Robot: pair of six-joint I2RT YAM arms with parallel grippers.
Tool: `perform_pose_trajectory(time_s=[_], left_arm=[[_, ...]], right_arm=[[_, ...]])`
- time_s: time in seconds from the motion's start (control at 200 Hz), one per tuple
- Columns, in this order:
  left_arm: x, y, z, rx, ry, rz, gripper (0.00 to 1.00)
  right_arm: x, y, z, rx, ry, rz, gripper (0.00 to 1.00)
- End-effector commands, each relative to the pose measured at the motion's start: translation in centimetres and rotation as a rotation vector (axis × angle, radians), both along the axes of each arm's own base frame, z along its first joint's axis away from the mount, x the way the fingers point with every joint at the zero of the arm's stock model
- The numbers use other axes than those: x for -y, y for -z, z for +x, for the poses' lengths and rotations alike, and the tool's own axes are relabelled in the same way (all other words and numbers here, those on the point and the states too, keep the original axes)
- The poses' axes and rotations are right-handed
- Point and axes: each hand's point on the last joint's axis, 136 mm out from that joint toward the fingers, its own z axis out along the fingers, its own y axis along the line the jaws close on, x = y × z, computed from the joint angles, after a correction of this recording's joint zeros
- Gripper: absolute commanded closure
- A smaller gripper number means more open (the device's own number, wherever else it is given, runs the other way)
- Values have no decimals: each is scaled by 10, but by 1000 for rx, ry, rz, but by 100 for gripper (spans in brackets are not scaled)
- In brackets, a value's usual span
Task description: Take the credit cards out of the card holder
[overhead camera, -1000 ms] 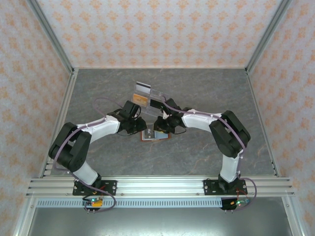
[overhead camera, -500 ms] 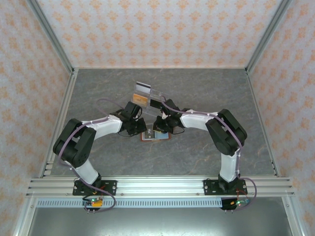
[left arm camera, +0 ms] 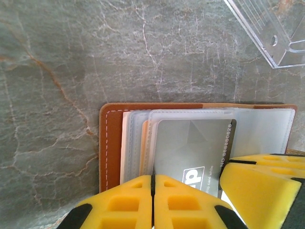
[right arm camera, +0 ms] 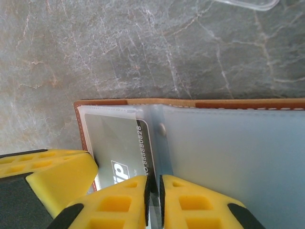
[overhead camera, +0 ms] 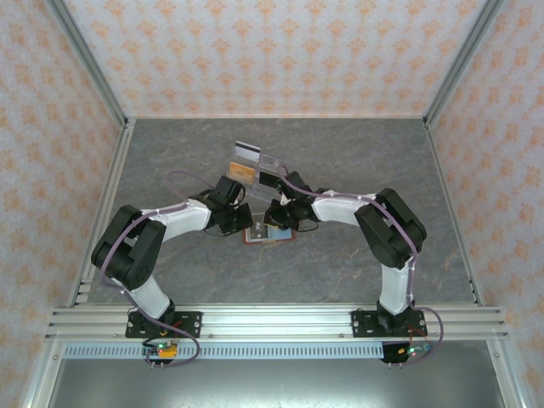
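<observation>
Top external: wallet (overhead camera: 270,235) lies open and flat mid-desk, long axis left-right, spine running front to back across its middle; left gripper (overhead camera: 245,226) at its left end, right gripper (overhead camera: 277,223) over its right part; grey desk (overhead camera: 357,153) carries it. Clear tray (overhead camera: 274,162) sits just behind the wallet, not touching it; it holds an orange card (overhead camera: 242,172) and a pale striped card (overhead camera: 246,150).

Left wrist: brown leather edge on the left, clear sleeves (left arm camera: 136,138) fanned over it; grey card (left arm camera: 190,143) sits face up inside the front sleeve, number line pointing away from the jaws. Left jaws are pressed together over the sleeves' near edge; cannot tell if anything is pinched.

Right wrist: right jaws nearly closed with a thin slit; the sleeve seam beside the grey card runs into it; a grip cannot be confirmed.
</observation>
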Motion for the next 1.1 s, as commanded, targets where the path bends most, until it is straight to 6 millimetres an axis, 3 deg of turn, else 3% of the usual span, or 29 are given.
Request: perform_pose_trajectory(time_s=[0.0, 0.22, 0.46, 0.616, 0.871, 1.096], left_arm=[[-13, 21, -14, -56, -8, 64, 93], [-13, 24, -14, -64, -8, 71, 93], [-4, 26, -15, -75, 9, 23, 95], [-2, 25, -16, -75, 13, 13, 95], [-10, 10, -10, -39, -2, 61, 92], [-11, -5, -7, -9, 5, 74, 85]], right_arm=[[15, 16, -1, 5, 13, -78, 84], [10, 25, -7, -20, -12, -49, 84], [-12, 9, -8, -1, -56, 108, 85], [-15, 0, -9, 17, -63, 150, 87], [2, -4, -6, 41, -8, 143, 98], [24, 1, -4, 70, 27, 61, 100]])
